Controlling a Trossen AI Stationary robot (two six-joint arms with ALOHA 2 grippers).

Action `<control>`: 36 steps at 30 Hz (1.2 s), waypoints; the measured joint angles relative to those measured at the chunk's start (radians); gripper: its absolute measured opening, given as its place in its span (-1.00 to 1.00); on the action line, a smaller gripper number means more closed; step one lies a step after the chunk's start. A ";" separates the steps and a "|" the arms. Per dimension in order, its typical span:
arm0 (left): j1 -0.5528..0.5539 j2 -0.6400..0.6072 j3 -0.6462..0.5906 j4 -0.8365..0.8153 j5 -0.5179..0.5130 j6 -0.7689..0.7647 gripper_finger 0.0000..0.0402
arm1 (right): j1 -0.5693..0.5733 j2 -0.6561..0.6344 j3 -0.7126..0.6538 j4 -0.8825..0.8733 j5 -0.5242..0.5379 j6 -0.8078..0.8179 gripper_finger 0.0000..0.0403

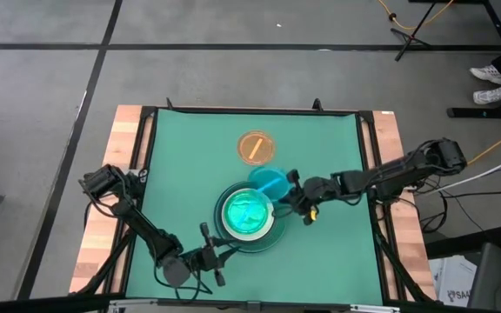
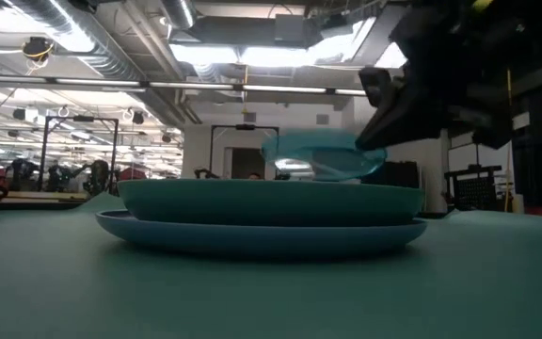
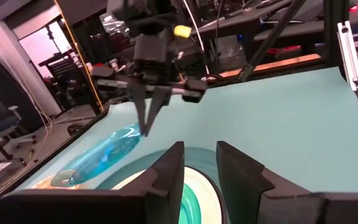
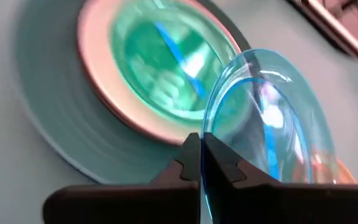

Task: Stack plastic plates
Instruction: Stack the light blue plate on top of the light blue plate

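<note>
A stack of plastic plates (image 1: 250,215) sits at the table's middle: large dark plates below, a white one, and a translucent green one on top (image 4: 160,68). A small translucent cyan plate (image 1: 270,181) hangs tilted just above the stack's far right rim, with my right gripper (image 1: 289,193) shut on it. In the low view the cyan plate (image 2: 320,156) is clear above the stack (image 2: 271,215). A small orange plate (image 1: 255,147) lies flat on the mat farther back. My left gripper (image 1: 220,255) stands open at the stack's near left side, with nothing between its fingers (image 3: 166,180). My right gripper pinches the cyan plate's rim (image 4: 205,127) between its two fingers, on the side facing the table's right edge. The fingers come from the right, slanting down. The plate is lifted clear and tilted, its free edge toward the stack.
Green mat (image 1: 181,165) covers the table, with wooden strips along its left and right sides. Bare mat lies on the left and far right of the stack. Cables and stand legs are on the floor beyond the table.
</note>
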 joint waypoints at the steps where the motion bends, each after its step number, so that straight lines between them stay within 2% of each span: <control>1: 0.000 0.000 0.000 0.000 0.000 0.000 -0.57 | 0.010 0.000 0.000 0.014 -0.019 -0.005 -0.99; 10: 0.002 0.000 0.000 0.000 0.001 0.000 -0.57 | 0.065 0.004 0.001 0.136 -0.160 -0.032 -0.99; 25: 0.003 -0.002 0.000 0.001 0.010 0.000 -0.57 | 0.083 0.113 0.001 0.297 -0.164 -0.053 -0.99; 36: 0.003 -0.002 0.000 0.001 0.011 0.001 -0.57 | 0.082 0.262 0.197 0.111 -0.148 -0.049 -0.99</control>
